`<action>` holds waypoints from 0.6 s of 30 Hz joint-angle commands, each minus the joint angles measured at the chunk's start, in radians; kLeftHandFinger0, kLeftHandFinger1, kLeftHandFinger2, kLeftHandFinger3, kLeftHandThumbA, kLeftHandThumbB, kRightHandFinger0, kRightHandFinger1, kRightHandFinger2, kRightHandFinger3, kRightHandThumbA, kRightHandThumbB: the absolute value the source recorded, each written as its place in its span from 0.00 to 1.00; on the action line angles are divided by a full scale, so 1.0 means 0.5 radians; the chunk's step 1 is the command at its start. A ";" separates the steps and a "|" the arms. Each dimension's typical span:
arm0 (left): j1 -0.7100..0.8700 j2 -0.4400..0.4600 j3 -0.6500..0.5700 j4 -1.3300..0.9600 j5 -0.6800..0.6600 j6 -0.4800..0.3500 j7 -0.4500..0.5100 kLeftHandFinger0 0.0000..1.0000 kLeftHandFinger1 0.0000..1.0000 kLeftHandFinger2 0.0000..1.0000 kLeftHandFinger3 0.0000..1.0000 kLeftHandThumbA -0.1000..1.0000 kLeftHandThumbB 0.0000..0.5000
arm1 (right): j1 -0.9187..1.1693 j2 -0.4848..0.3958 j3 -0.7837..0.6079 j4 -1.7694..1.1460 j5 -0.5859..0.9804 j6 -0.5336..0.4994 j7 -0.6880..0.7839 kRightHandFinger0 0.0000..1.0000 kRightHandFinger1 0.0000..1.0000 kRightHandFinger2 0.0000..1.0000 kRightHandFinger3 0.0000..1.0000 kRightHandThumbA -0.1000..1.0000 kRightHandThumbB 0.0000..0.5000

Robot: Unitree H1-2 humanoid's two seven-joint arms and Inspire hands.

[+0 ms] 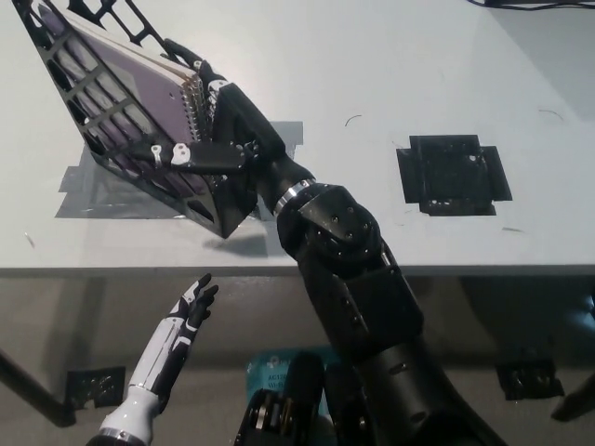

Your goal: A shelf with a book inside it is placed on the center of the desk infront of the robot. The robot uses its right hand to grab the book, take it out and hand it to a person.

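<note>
We're closing our right hand (218, 130) around the spiral edge of the book (130, 88), thumb in front, still inside the shelf (223, 200) near the worktop's (390, 74) front-left edge. We're guessing a firm pinch before pulling straight out is best. Left hand (181, 321) is hanging open below the front edge.

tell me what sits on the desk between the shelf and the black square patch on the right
In the head view, the black right hand and its forearm cross that stretch from the shelf; beyond them, bare desk runs to the black patch.

You have a single view, from the head camera, looking steeply down. It faces the surface (390, 84) from its near edge, close above the right arm (344, 269), taking in floor below that edge.
</note>
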 commanded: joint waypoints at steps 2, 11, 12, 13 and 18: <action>-0.023 0.033 -0.002 -0.073 0.004 0.031 -0.040 1.00 1.00 1.00 1.00 1.00 0.62 | -0.092 0.061 0.038 0.025 0.041 -0.007 0.097 1.00 1.00 1.00 1.00 1.00 0.65; -0.035 0.040 -0.007 -0.088 -0.011 0.033 -0.053 1.00 1.00 1.00 1.00 1.00 0.58 | -0.106 0.058 0.036 0.078 0.036 -0.001 0.098 1.00 1.00 1.00 1.00 1.00 0.71; -0.038 0.041 -0.007 -0.085 -0.010 0.029 -0.053 1.00 1.00 1.00 1.00 1.00 0.58 | -0.111 0.058 0.034 0.088 0.035 -0.011 0.097 1.00 1.00 1.00 1.00 1.00 0.70; -0.040 0.044 -0.009 -0.082 0.000 0.023 -0.052 1.00 1.00 1.00 1.00 1.00 0.59 | -0.116 0.058 0.031 0.100 0.034 -0.023 0.095 1.00 1.00 1.00 1.00 0.98 0.70; -0.046 0.043 -0.006 -0.078 -0.002 0.023 -0.053 1.00 1.00 1.00 1.00 1.00 0.61 | -0.128 0.061 0.017 0.115 0.037 -0.021 0.075 1.00 1.00 1.00 1.00 0.90 0.70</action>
